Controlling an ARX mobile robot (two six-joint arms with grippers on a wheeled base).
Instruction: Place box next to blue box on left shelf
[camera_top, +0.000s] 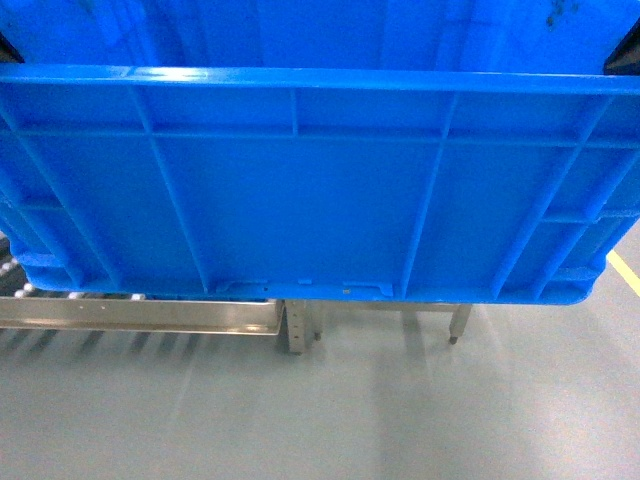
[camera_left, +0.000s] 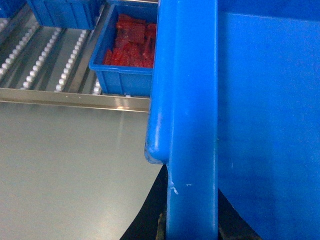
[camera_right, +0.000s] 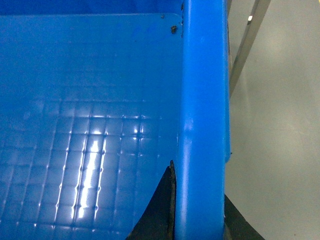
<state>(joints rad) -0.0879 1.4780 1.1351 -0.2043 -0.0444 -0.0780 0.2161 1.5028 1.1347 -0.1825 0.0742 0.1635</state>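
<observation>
Head view: the box (camera_top: 300, 190), a large bright-blue crate with ribbed outer wall and thick rim, fills the upper frame, held off the grey floor (camera_top: 330, 410) and in front of the left shelf (camera_top: 140, 315), whose steel front rail and legs show beneath the box's lower edge; left wrist view: the left gripper (camera_left: 192, 227) sits astride the box's rim, one dark finger on each side of the wall, clamped on it; beyond the rim lie the shelf's rows of white rollers (camera_left: 42, 60), a smaller blue bin (camera_left: 120, 80) holding red pieces (camera_left: 132, 45) on the shelf, and another blue bin (camera_left: 65, 12) behind it; right wrist view: the right gripper (camera_right: 197, 225) likewise straddles the opposite wall, its fingers closed on the rim; the box's gridded inner floor (camera_right: 90, 150) carries glare, and a dark scuff (camera_right: 173, 30) marks the inner wall near the corner.
</observation>
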